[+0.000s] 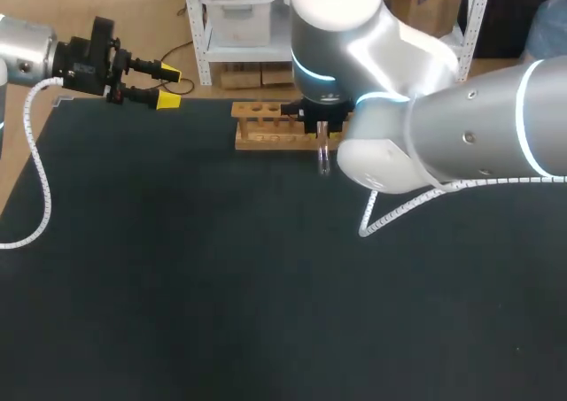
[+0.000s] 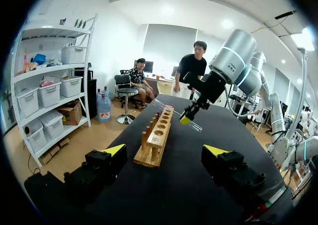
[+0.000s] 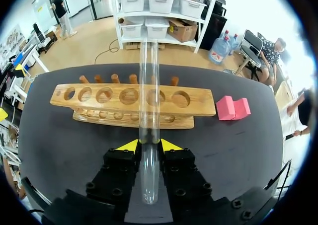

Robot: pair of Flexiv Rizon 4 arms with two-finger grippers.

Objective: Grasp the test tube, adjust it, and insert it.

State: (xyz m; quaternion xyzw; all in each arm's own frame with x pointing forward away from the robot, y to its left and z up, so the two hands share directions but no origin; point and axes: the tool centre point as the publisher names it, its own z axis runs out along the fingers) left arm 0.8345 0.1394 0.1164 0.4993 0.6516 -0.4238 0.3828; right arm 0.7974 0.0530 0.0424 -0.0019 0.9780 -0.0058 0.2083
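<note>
The test tube (image 3: 149, 111) is gripped between the yellow tips (image 3: 130, 145) of the right arm (image 1: 478, 127). Those jaws are clenched on it partway along its length, so glass sticks out on both sides of the grip. It hangs above the desk (image 1: 221, 286), just off the long side of the wooden rack (image 1: 257, 111) that faces the robot, towards the rack end where a pink block (image 3: 232, 108) lies. Its long axis runs across the rack's length, not along it. One end reaches over the rack's top board, lined up with the second hole from the pink-block end. Seen from the left wrist, the tube is tilted rather than upright, and it looks clear of the rack.

I judge that the coming move turns on that tilt. The holes open upward, so the tube has to be swung upright, closed end down, over that hole before it can be lowered. I cannot tell for certain which end is the closed one.

The left arm (image 1: 27, 56) is well off beyond the rack's other end, its jaws released and holding nothing. The right arm is far nearer the rack.
</note>
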